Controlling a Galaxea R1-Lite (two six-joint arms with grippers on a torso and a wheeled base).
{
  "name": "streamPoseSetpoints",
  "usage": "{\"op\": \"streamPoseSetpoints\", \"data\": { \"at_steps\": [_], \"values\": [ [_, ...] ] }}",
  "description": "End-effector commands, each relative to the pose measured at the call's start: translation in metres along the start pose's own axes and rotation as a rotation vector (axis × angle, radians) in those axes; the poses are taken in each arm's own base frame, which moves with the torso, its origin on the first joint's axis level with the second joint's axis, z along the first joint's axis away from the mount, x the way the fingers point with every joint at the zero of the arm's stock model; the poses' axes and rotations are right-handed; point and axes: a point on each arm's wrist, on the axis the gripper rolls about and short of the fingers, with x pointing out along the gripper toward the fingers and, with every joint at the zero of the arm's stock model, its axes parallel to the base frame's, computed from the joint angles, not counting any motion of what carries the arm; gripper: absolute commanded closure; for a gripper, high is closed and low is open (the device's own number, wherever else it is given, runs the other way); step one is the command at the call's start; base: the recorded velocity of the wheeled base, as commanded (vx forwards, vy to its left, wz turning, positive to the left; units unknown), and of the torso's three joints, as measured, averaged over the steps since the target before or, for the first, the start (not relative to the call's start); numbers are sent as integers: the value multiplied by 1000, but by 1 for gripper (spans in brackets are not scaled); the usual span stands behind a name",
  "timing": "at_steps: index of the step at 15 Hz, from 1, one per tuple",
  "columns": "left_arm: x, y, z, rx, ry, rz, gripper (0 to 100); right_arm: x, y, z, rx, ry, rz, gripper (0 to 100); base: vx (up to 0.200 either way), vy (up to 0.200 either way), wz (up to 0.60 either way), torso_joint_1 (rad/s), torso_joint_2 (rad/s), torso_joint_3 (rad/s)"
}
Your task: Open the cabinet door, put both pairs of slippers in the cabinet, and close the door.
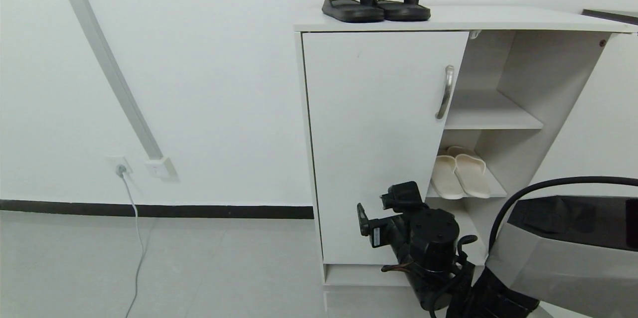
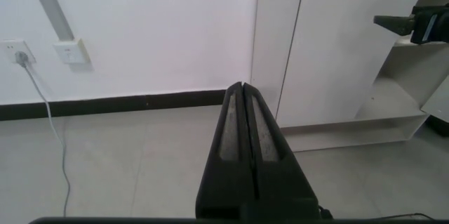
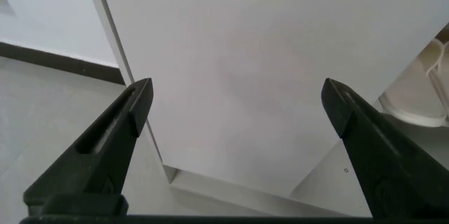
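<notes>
Before the closed door, near its bottom edge, the right hand gapes.

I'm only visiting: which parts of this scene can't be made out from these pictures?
- Space behind the shut door: head view, the door hides it.
- Much of the bottom shelf: head view, the right hand and its arm stand in front.
- Most of the white slippers: right wrist view, cut off by the picture's edge.
</notes>
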Motion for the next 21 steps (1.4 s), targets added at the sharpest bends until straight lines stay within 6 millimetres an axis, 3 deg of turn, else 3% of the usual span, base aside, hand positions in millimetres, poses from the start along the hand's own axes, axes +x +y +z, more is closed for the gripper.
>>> {"op": "streamPoseSetpoints", "data": {
  "at_steps": [1, 9, 21],
  "values": [
    [0, 0, 0, 0, -1, 0, 100, 1, 1, -2, -2, 3, 0, 0, 0, 0, 0, 2, -246, -246],
    [0, 0, 0, 1, -1, 0, 100, 2, -1, 1, -7, -18, -4, 0, 0, 0, 0, 58, -418, -353],
    [0, 0, 0, 3, -1, 0, 100, 2, -2, 0, -17, -16, -9, 0, 0, 0, 0, 161, -483, -326]
  ]
}}
